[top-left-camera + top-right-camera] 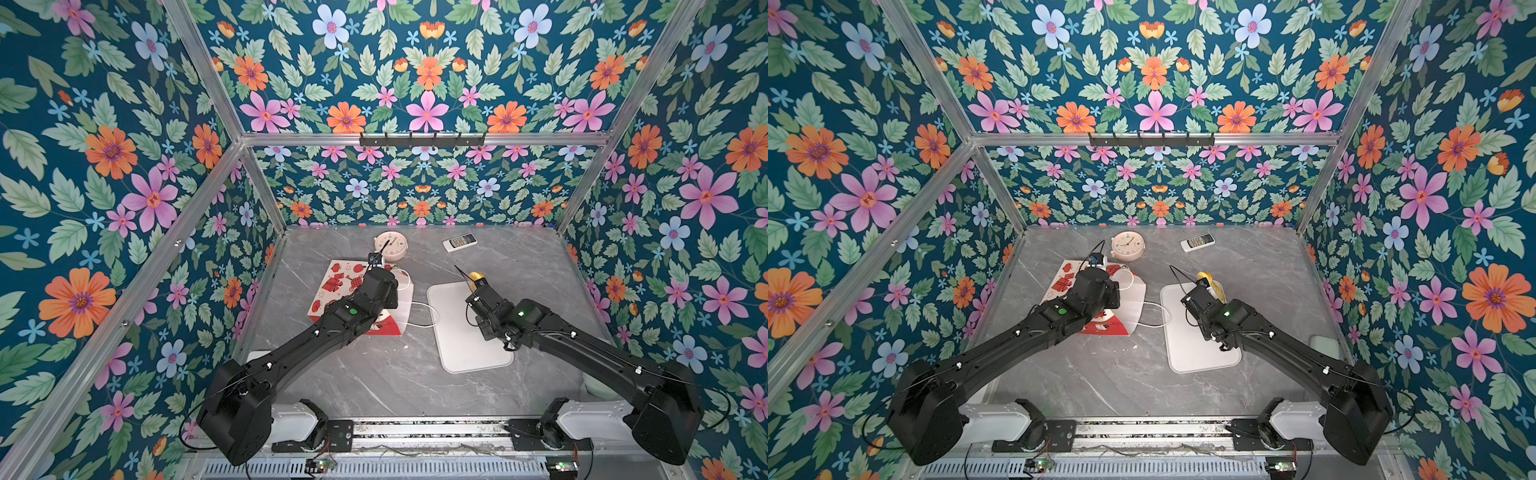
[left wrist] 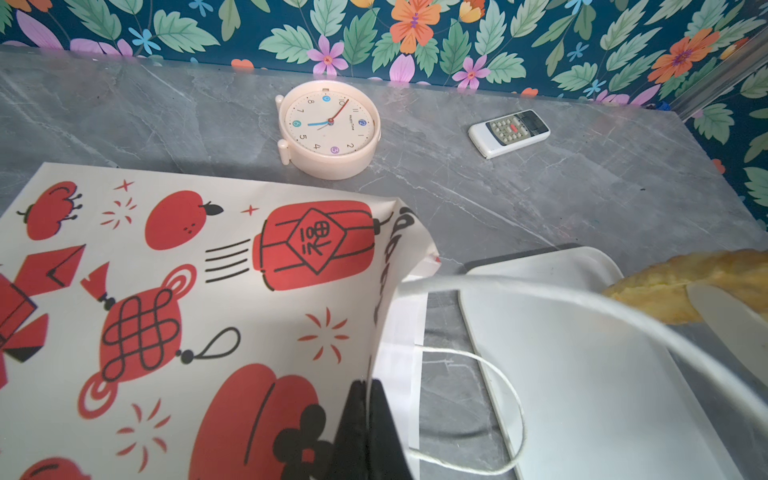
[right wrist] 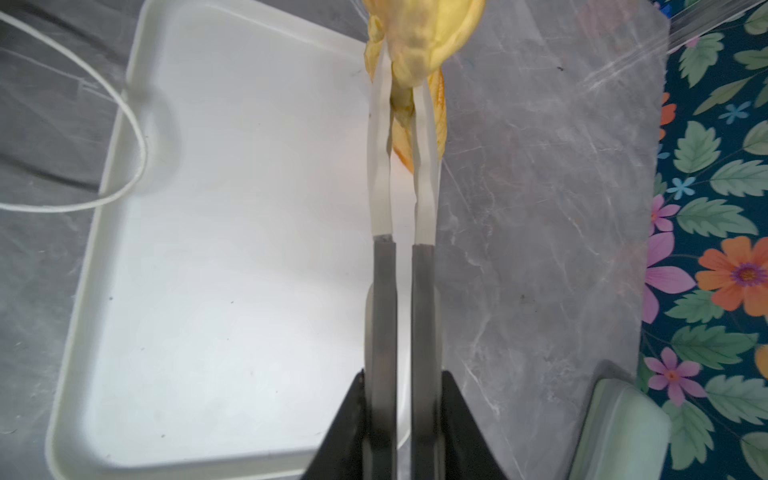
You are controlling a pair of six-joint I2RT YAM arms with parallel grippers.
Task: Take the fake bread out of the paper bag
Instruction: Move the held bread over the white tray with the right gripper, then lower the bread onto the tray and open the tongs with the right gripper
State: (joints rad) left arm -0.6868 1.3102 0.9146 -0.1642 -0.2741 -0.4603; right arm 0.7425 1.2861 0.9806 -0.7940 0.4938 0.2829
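Observation:
The paper bag [image 1: 332,286] [image 1: 1065,284], white with red prints, lies tipped on the grey table with its mouth toward the white tray. My left gripper [image 2: 368,386] [image 1: 388,293] is shut on the bag's mouth edge [image 2: 399,332], pinching the paper. My right gripper [image 3: 405,62] [image 1: 473,284] [image 1: 1204,286] is shut on a pair of tongs gripping a glossy yellow piece of fake bread [image 3: 419,33] [image 1: 475,276] [image 1: 1208,280] [image 2: 685,278], which it holds by the tray's far right corner. The inside of the bag is hidden.
A white tray [image 1: 457,332] [image 1: 1187,345] [image 3: 228,249] [image 2: 582,374] lies right of the bag. The bag's cord handles [image 1: 424,316] [image 2: 498,374] reach onto its left edge. A cream clock [image 1: 390,245] and a remote [image 1: 459,242] lie at the back. A pale green object [image 1: 1325,345] sits by the right wall.

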